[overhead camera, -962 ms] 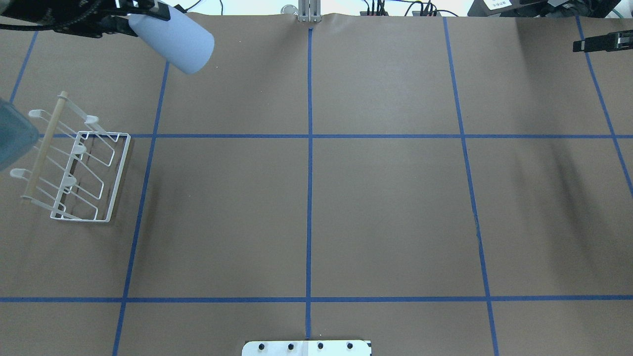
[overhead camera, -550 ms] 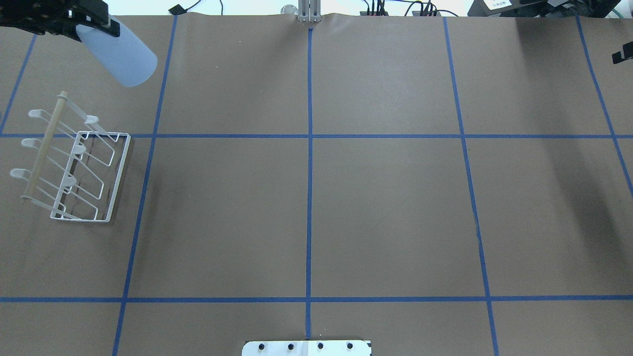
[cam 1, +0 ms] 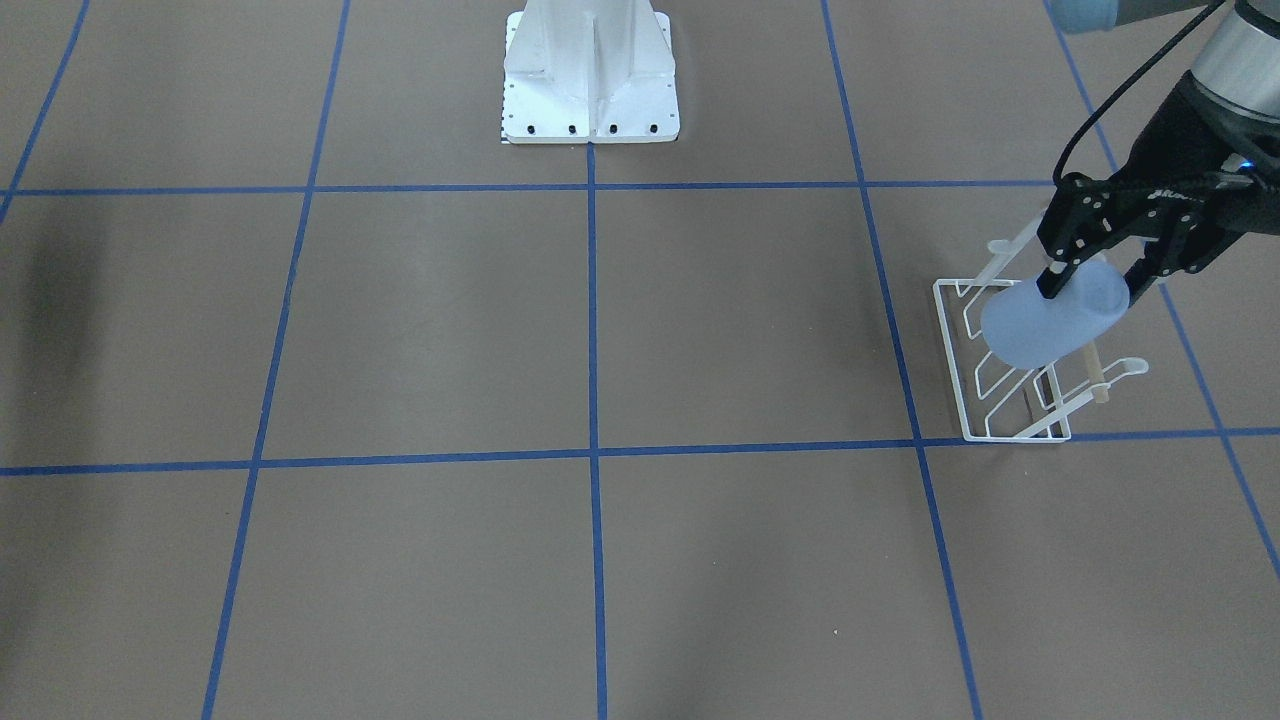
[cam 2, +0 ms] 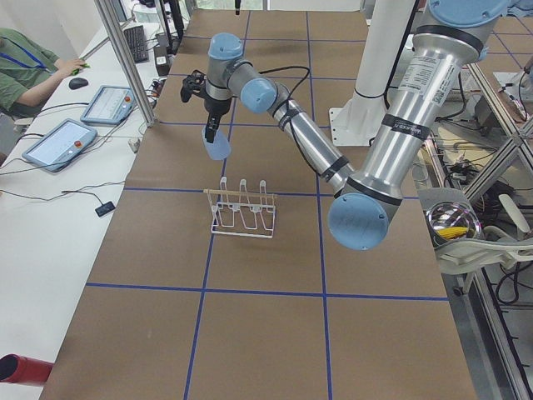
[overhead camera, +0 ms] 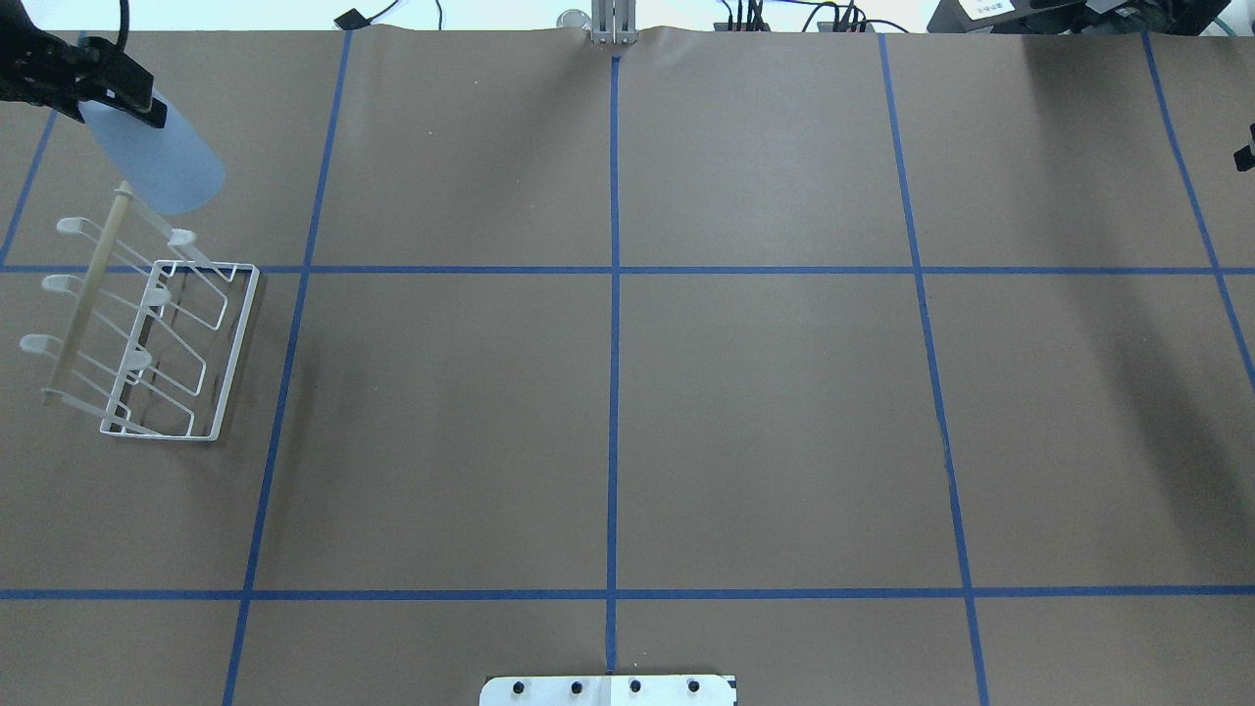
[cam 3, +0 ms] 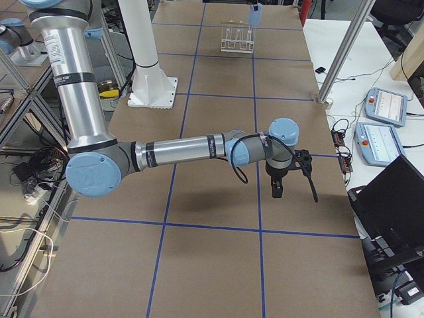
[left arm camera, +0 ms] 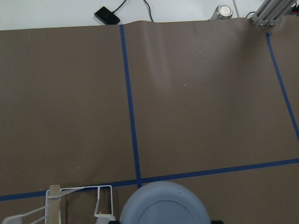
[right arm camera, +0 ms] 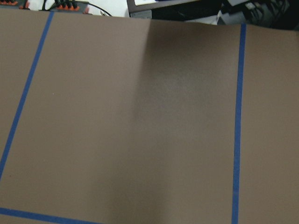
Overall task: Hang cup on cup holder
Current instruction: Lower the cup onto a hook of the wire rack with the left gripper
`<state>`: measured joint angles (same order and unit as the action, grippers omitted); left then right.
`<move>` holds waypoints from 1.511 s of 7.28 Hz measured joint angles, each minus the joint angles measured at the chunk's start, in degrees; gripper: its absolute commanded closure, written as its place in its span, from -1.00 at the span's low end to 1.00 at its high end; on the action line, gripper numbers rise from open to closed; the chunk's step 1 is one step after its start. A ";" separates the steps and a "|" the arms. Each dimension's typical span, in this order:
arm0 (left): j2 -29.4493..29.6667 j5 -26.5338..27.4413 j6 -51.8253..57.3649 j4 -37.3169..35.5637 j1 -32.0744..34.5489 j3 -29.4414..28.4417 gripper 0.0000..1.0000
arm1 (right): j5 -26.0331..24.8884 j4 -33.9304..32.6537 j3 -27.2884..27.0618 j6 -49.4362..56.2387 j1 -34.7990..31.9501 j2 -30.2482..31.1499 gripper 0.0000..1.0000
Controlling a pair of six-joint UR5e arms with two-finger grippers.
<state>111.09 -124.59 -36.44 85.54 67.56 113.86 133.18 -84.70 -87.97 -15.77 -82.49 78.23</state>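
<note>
Cup (overhead camera: 162,167) in left tool (cam 1: 1092,282) farther left, perhaps over cup holder (overhead camera: 87,294).

Light blue cup (overhead camera: 157,162) tilted, aloft near far left corner; white wire cup holder (overhead camera: 236,351) upright just beside, along left edge.

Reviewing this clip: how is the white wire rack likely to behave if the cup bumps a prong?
The cup holder is thin open wire, so probably light and apt to slide on the paper-covered table. Its wooden rod sits high over a narrow base, so a sideways nudge from the cup might tip it.
</note>
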 measured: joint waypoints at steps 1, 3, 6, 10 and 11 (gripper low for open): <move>-0.05 1.41 0.97 0.00 0.01 -1.46 1.00 | -0.02 -1.67 -0.26 0.14 0.14 0.04 -1.00; -0.04 2.37 3.04 0.24 -0.01 -3.91 1.00 | -0.03 -2.63 -0.41 0.21 0.18 0.07 -1.00; -0.14 2.43 3.52 0.49 -0.74 -5.80 1.00 | -0.03 -2.75 -0.45 0.21 0.22 -0.03 -1.00; -0.59 2.51 3.54 0.50 -3.27 -7.10 1.00 | -0.07 -2.75 -0.45 0.21 0.22 -0.09 -1.00; -0.87 2.51 3.58 0.51 -3.92 -7.35 0.48 | -0.05 -2.76 -0.45 0.21 0.23 -0.10 -1.00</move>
<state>110.22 -122.08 -32.85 86.05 63.64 106.51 133.13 -87.45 -88.42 -15.56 -82.27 78.14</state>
